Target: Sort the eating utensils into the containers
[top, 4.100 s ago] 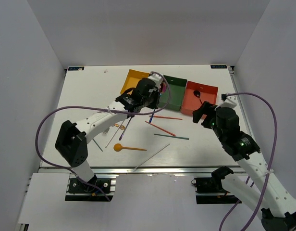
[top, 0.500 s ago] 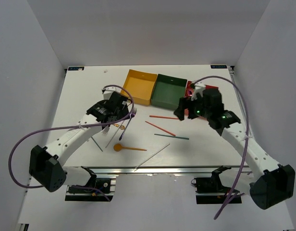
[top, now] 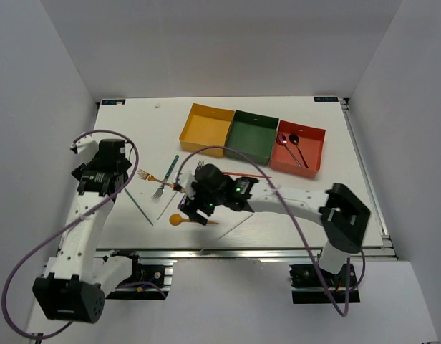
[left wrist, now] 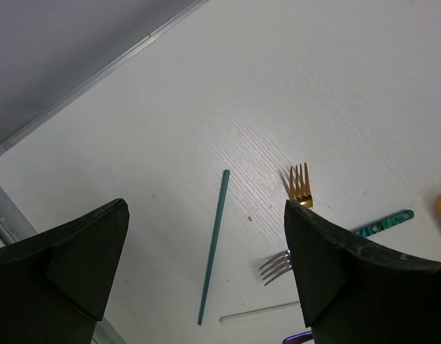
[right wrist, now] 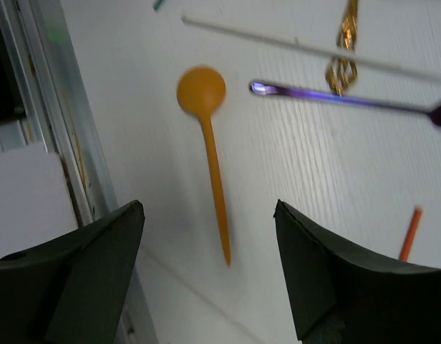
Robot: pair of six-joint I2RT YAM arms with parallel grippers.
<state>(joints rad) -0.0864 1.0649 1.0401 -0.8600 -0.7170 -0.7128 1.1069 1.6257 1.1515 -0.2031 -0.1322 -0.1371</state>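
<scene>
Nearest lies a pale chopstick [top: 226, 231], slanting on the white surface [top: 313, 204]. Just beyond it is the orange spoon [top: 177, 220], plain and slim, its round bowl to the left. The right hand [top: 195, 209] hovers over this spoon. Its dark fingers [right wrist: 70, 287] stand apart on either side of the handle and grip nothing.

To the left, a thin green chopstick [top: 139, 206] lies below the left hand [left wrist: 206, 208], whose fingers are wide apart and empty. Near it are a second pale chopstick [left wrist: 260, 312], a silver fork [left wrist: 276, 266] and a gold fork [left wrist: 301, 188], the silver one with a patterned green handle. A purple fork [right wrist: 335, 97] runs under the right arm. A red chopstick [top: 248, 175] lies beyond that arm.

At the far side three square trays sit in a row, walls touching: yellow tray [top: 206, 125] on the left, green tray [top: 253, 132] in the middle, red tray [top: 311, 143] on the right. The red tray holds a black spoon [top: 295, 140] and a pinkish spoon [top: 282, 140], side by side.

Count in view:
- Three spoons
- Three forks
- Five sticks
- Three trays
</scene>
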